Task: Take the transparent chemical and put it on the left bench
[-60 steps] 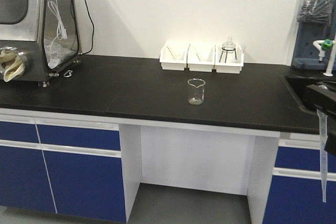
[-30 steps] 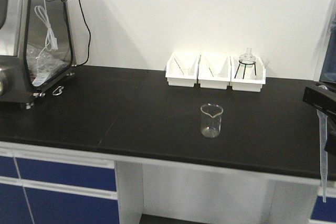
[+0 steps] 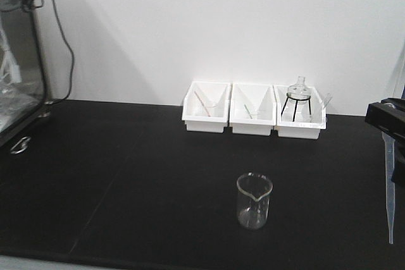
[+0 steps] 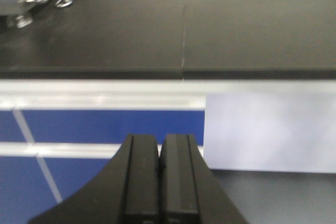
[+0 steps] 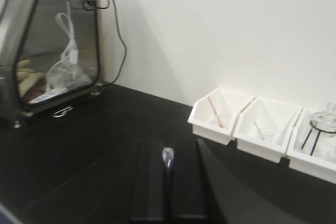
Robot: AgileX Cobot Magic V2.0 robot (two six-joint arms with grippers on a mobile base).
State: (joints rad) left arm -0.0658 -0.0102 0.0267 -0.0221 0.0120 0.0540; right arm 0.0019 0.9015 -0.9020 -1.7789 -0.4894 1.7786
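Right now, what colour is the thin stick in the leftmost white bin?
The stick in the leftmost bin is red; the right wrist view shows it best.

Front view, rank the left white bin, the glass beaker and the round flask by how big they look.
Left white bin and glass beaker: about alike, beaker nearer the camera.
Round flask: smallest.

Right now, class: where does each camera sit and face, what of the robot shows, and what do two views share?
Front view: before the left bench, facing the wall across beaker and bins; right gripper holds the pipette at right edge.
Left wrist: low, facing the bench's front edge and blue cabinet; shut left gripper below.
Right wrist: over the bench, facing the bins; right gripper clamps the pipette.
Shared by front and right wrist: bins, pipette.
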